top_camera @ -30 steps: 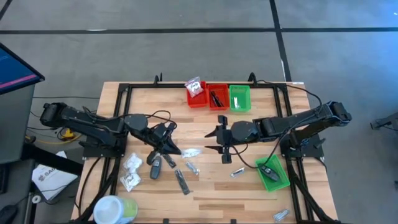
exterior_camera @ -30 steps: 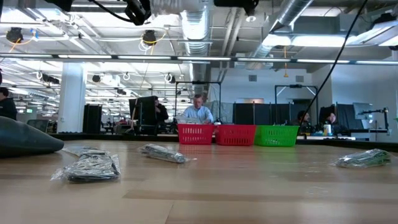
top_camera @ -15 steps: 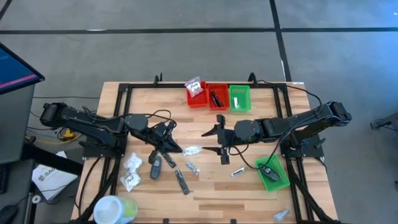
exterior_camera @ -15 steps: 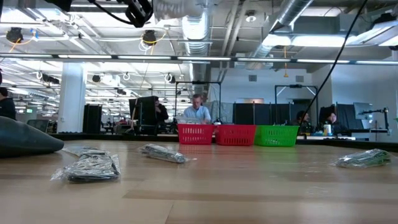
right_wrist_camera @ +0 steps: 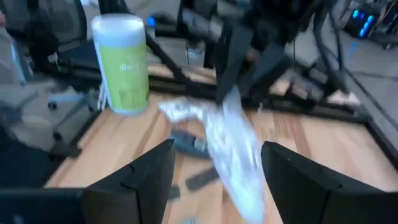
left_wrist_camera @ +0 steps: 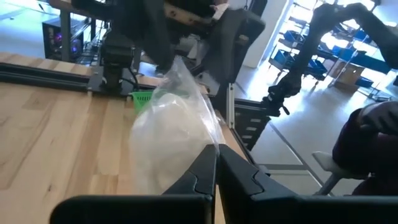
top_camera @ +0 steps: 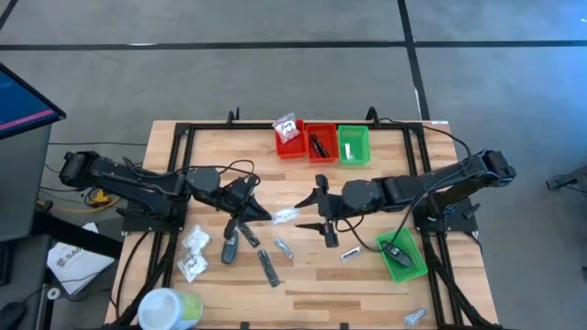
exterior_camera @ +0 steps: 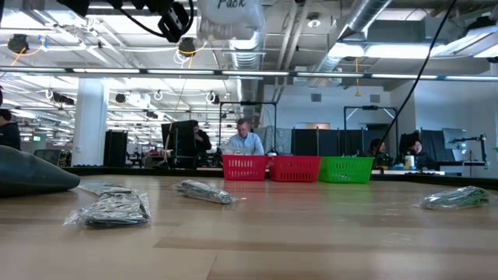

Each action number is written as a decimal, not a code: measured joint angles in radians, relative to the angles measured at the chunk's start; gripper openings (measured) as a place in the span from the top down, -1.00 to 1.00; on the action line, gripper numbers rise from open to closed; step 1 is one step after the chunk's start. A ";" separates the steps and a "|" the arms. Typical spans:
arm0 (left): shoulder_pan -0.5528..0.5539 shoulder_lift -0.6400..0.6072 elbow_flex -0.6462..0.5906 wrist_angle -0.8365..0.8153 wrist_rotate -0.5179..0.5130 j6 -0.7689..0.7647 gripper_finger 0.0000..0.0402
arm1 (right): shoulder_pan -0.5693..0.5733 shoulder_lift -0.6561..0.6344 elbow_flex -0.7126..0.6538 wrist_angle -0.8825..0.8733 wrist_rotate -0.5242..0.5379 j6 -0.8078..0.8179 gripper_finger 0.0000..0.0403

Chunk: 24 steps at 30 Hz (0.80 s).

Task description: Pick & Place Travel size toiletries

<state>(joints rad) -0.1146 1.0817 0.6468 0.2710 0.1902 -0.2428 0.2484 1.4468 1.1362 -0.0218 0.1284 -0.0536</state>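
One clear packet (top_camera: 284,217) is being pinched aloft by the closed left hand (top_camera: 263,215), facing the right hand (top_camera: 320,217), fingers spread, empty.

Both arms reach inward over the table's middle, the left gripper (top_camera: 264,215) pinched closed and the right gripper (top_camera: 316,213) facing it with fingers (right_wrist_camera: 127,180) spread wide.
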 joint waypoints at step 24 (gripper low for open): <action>0.000 0.005 0.000 -0.001 -0.033 0.003 1.00 | -0.050 0.051 0.025 -0.001 0.003 -0.010 0.58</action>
<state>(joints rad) -0.1146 1.0871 0.6468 0.2695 0.1570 -0.2400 0.1988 1.4982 1.1610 -0.0223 0.1310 -0.0631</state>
